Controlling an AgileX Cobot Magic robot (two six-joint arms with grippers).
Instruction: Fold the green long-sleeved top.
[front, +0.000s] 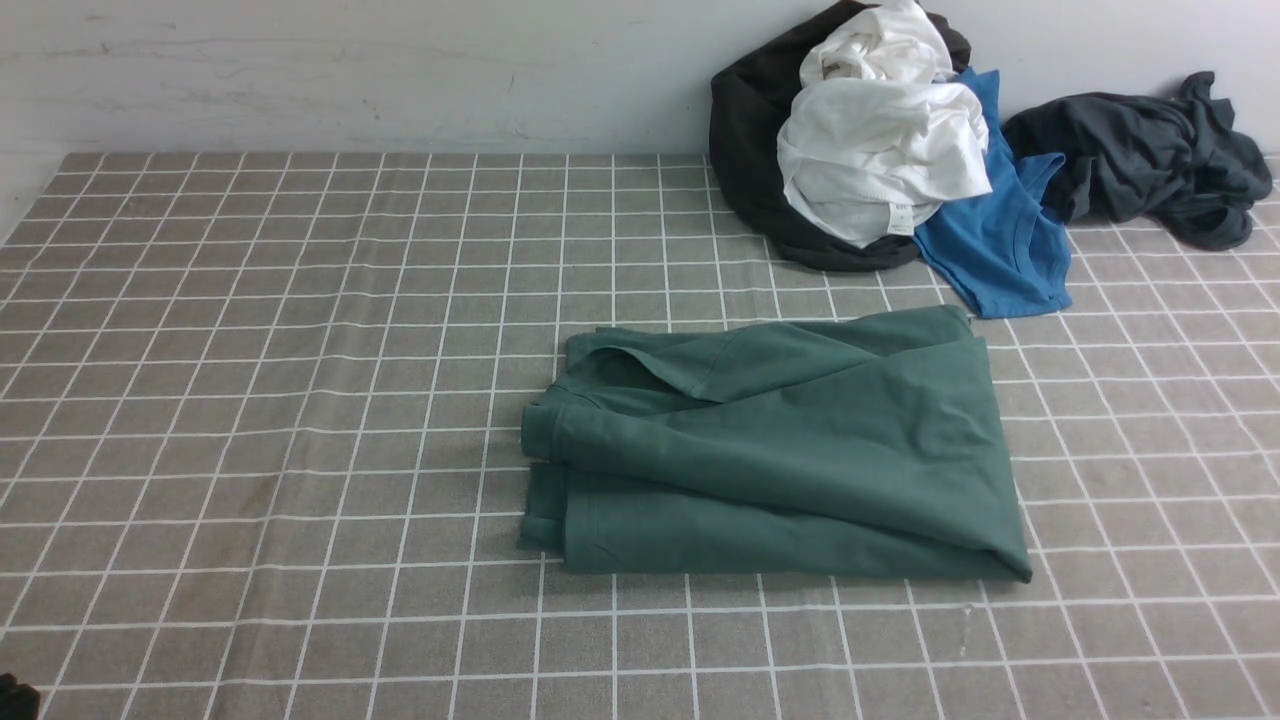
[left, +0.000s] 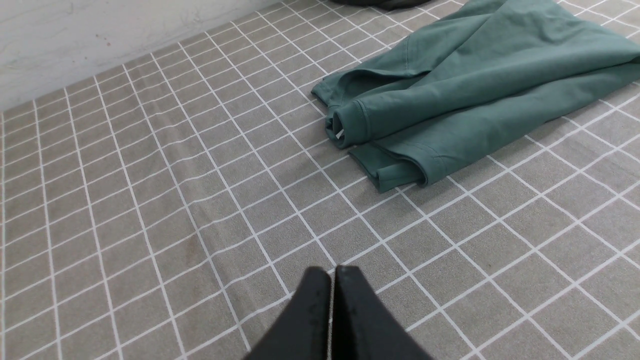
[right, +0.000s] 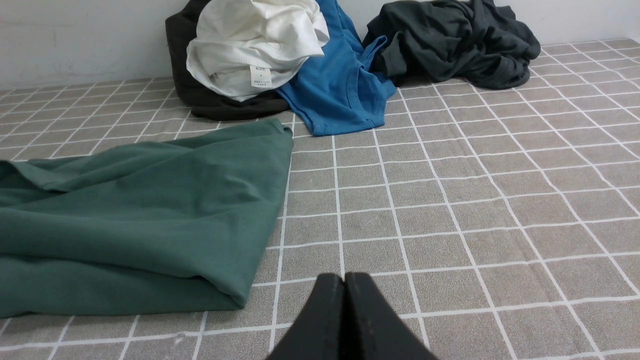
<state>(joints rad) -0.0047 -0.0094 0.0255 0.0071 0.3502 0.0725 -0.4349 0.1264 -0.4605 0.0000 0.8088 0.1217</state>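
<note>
Cloth with a white grid (front: 250, 420) is covering the table, and the green top (front: 800, 450) is lying folded on it, a little right of the middle in the front view. A black fabric basket is being shown at the back; the other clothes are heaped against the back wall. There a white shirt (front: 880, 150) is spilling out of the black basket (front: 750, 150), a blue shirt (front: 1000, 240) is spreading out from under the white one, and a dark grey garment (front: 1150, 160) is lying just beside it to the right.

The left gripper (left: 332, 272) is being held closed and empty above bare cloth, apart from the top. The right gripper (right: 344, 277) is likewise being held closed and empty, near the top's right corner. Neither gripper is being shown clearly in the front view. A rolled cuff (left: 347, 122) with what may be a small white tag inside is being shown only by the left wrist view, and the white shirt's label (right: 261, 76) is being shown best by the right wrist view.
</note>
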